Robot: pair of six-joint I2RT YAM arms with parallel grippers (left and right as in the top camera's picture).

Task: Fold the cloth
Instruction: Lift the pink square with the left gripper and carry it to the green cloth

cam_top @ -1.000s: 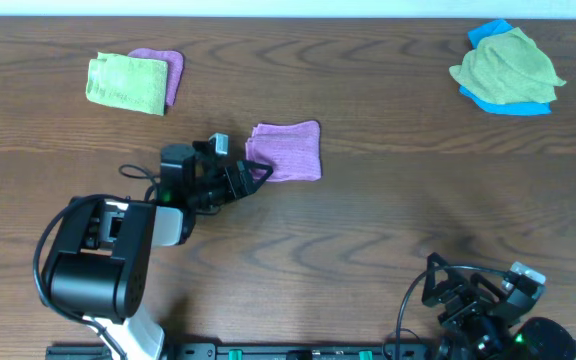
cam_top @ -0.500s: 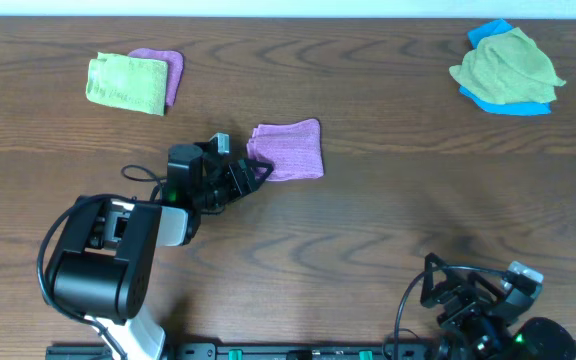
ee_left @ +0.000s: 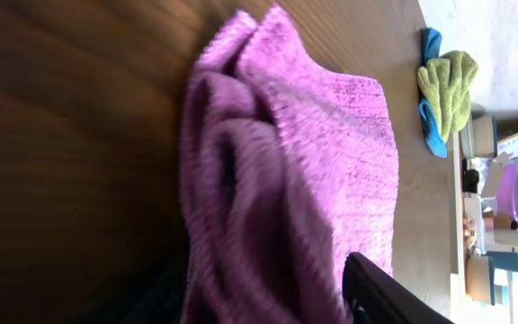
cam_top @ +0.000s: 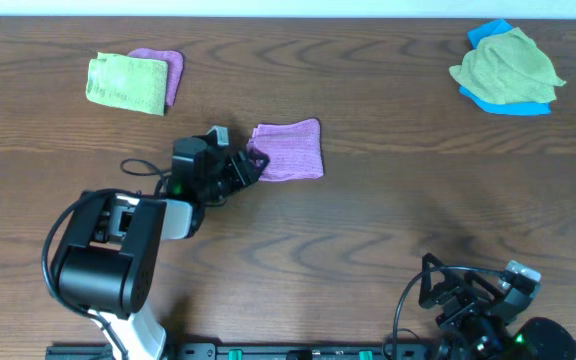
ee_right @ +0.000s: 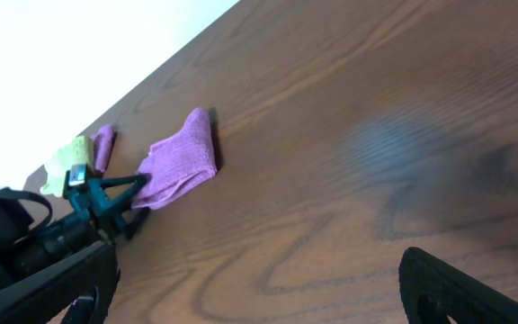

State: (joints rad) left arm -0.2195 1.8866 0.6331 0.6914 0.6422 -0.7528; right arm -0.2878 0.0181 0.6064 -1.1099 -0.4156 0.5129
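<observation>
Now | left gripper (cam_top: 251,167) closing on the purple cloth (cam_top: 288,151) at its 8 o'clock corner; I see one finger (ee_left: 385,292) only, its tip cut off in the wrist view | cloth lies just 12 o'clock of table (cam_top: 368,220) centre, near folds bunched, in shadow | right gripper (ee_right: 257,265) at 5 o'clock, jaws wide, holding nothing.

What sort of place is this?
Likely a lab bench: wood-grain table holding a purple cloth, left arm and right arm based at its near edge, containers stacked beyond it in the left wrist view.
</observation>
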